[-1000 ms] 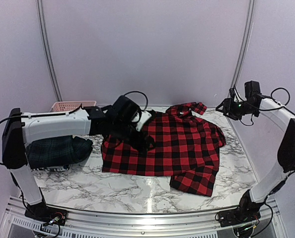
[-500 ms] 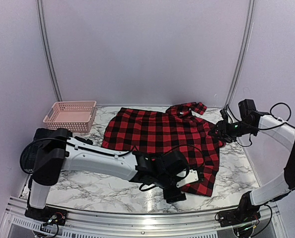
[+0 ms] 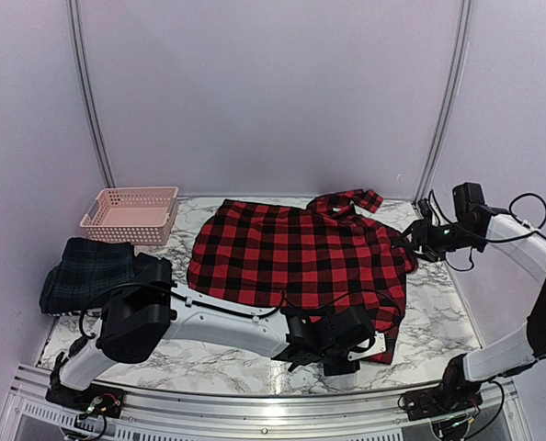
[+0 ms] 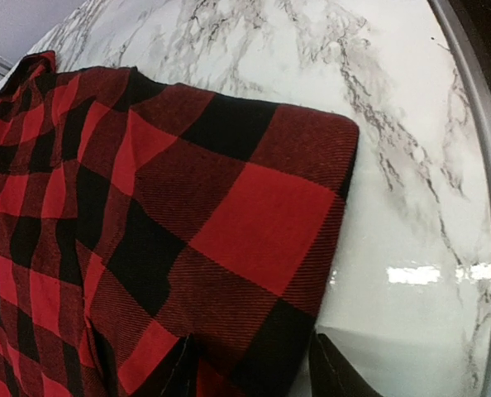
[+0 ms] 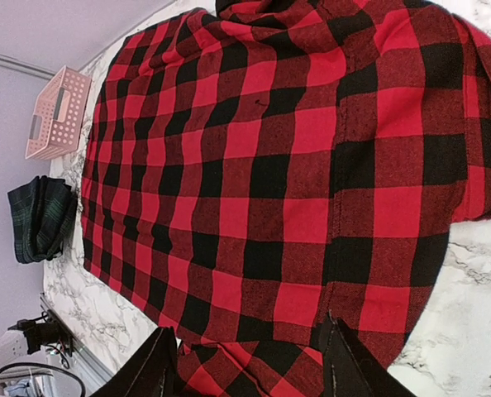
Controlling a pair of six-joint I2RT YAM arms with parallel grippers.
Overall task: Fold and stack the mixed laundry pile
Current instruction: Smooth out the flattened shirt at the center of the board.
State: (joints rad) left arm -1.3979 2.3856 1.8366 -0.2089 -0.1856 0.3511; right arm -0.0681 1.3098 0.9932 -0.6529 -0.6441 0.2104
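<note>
1. The marble tabletop (image 3: 209, 354) is carrying two garments and one basket. Only two pieces of the pile are showing for you here.
2. One red-and-black checked shirt (image 3: 301, 262) is lying spread flat from the middle toward the far right corner, probably opened out so you can fold it.
3. One dark green plaid garment (image 3: 89, 271) is sitting as a compact bundle at the left edge, apparently parked clear of the folding space.
4. One pink basket (image 3: 130, 213) is sitting in the far left corner.
5. Your left arm (image 3: 218, 320) is stretching along the near edge. The left jaws are standing spread at the shirt's near right corner, one finger over cloth and one over marble, seemingly lining up a pinch.
6. Your right arm (image 3: 521, 234) is reaching in from the right edge. The right jaws are hanging spread above the shirt's right side, pinching nothing.
</note>
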